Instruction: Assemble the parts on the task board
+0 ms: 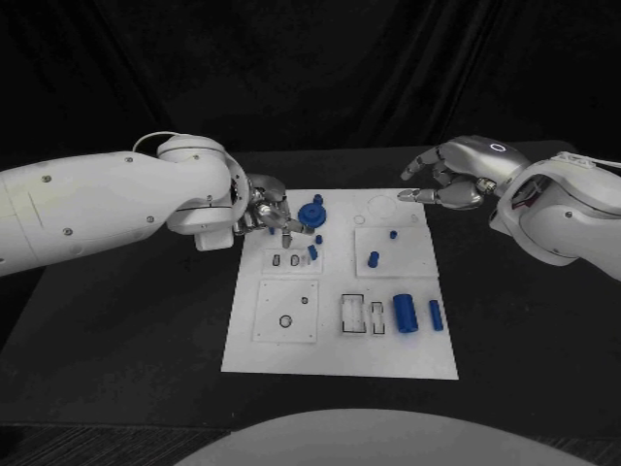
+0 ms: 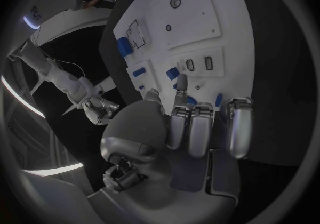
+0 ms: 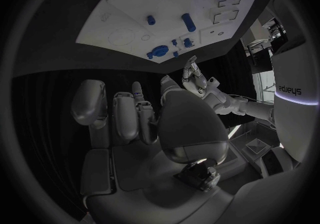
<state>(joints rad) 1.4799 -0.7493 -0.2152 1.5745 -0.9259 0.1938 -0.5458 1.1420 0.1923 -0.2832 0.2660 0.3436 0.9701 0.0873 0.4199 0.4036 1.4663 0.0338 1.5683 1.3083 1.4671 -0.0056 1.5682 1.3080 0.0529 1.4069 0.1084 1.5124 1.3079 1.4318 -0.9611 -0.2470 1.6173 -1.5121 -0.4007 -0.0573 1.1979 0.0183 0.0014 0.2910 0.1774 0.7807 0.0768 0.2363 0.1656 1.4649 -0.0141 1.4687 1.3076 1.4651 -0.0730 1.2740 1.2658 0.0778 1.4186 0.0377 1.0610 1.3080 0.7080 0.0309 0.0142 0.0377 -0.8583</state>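
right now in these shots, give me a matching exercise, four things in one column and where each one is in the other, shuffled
Things:
1. left robot hand
2. right robot hand
3. large blue cylinder
4. blue gear

Places:
A. lying on the board's near right part, beside a thinner blue pin
B. off the board, over the black table past its far right corner
C. at the board's far left corner
D. on the board's far left part, just right of a robot hand

Pairs: 1-C, 2-B, 3-A, 4-D
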